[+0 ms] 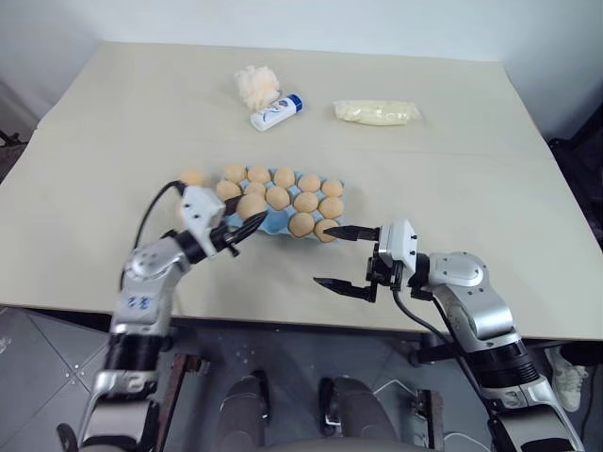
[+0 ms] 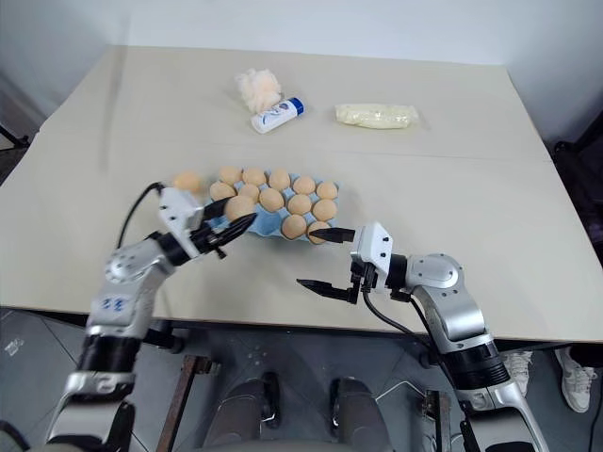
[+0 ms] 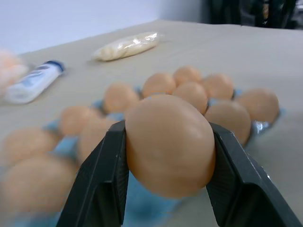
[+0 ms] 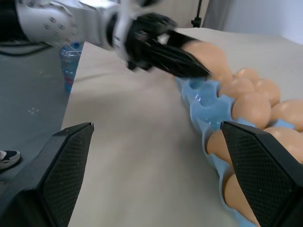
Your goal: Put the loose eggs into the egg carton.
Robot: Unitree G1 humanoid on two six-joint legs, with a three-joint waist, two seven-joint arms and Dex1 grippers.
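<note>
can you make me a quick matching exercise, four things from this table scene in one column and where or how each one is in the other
Things:
1. left claw
2. right claw
3. pale yellow oblong bag
4. lone tan egg on the table

States or places:
A. far side of the table, right of the white and blue tube
B. open, beside the light blue moulded egg carton
C. just off the carton's left end
D. shut on a tan egg

Pairs: 1-D, 2-B, 3-A, 4-C

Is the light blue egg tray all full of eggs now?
Not yet. The light blue moulded egg carton shows bare blue cups along its near edge. The left gripper holds a tan egg over them.
</note>
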